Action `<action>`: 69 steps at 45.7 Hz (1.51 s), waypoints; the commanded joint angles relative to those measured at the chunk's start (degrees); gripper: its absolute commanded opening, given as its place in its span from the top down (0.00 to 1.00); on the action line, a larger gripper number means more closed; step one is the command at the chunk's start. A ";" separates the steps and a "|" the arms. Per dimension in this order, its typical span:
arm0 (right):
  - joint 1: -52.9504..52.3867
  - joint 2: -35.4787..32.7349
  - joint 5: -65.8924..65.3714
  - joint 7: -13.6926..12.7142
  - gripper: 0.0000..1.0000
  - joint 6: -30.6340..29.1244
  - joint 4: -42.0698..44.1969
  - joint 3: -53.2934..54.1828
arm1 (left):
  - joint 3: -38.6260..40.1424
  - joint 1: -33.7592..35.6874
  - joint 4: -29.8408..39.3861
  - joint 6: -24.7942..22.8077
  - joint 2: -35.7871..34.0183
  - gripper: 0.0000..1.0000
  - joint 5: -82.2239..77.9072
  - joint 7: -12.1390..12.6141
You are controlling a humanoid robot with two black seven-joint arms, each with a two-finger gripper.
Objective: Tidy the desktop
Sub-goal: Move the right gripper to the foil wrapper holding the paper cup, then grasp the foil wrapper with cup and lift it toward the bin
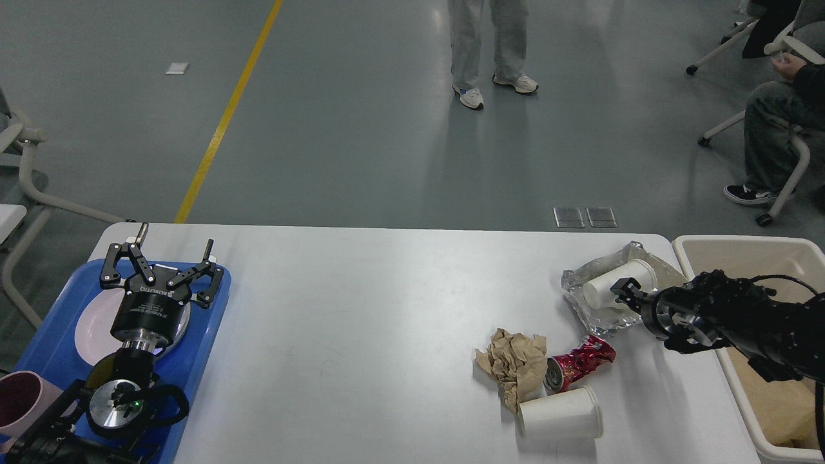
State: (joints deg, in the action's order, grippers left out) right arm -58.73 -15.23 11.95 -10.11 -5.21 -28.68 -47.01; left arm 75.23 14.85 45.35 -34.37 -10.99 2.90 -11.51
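Note:
The white desktop (361,309) fills the lower view. On its right part lie a white paper cup (609,289) on its side on crumpled silver foil (596,319), a crumpled brown paper (512,361), a crushed red can (580,362) and a second white paper cup (559,415) on its side. My right gripper (624,290) comes in from the right and sits at the first cup's side, touching or overlapping it; its fingers are dark and I cannot tell them apart. My left gripper (175,240) is open and empty, above the blue tray (55,335).
The blue tray at the left edge holds a pale plate (87,328); a pink mug (22,399) stands at its near corner. A cream-white bin (741,243) stands beside the table's right edge with brown paper inside. People and chairs are beyond the table.

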 commanded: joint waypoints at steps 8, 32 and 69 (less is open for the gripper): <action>0.90 0.20 -0.09 0.00 0.54 -0.06 0.47 -0.10 | 0.00 0.00 0.00 0.01 0.00 0.04 0.00 0.00; 0.90 1.17 -1.40 -0.43 1.00 -0.15 -0.15 -0.01 | 0.00 0.00 0.00 0.01 0.00 0.04 0.00 0.00; -23.16 -17.10 -0.61 -1.93 1.00 0.29 -31.77 -2.55 | 0.09 0.00 0.00 0.01 0.00 0.04 0.00 0.00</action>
State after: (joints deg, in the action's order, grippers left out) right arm -73.34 -26.33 11.27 -12.05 -4.90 -50.36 -46.28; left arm 75.31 14.86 45.35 -34.37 -10.99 2.90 -11.51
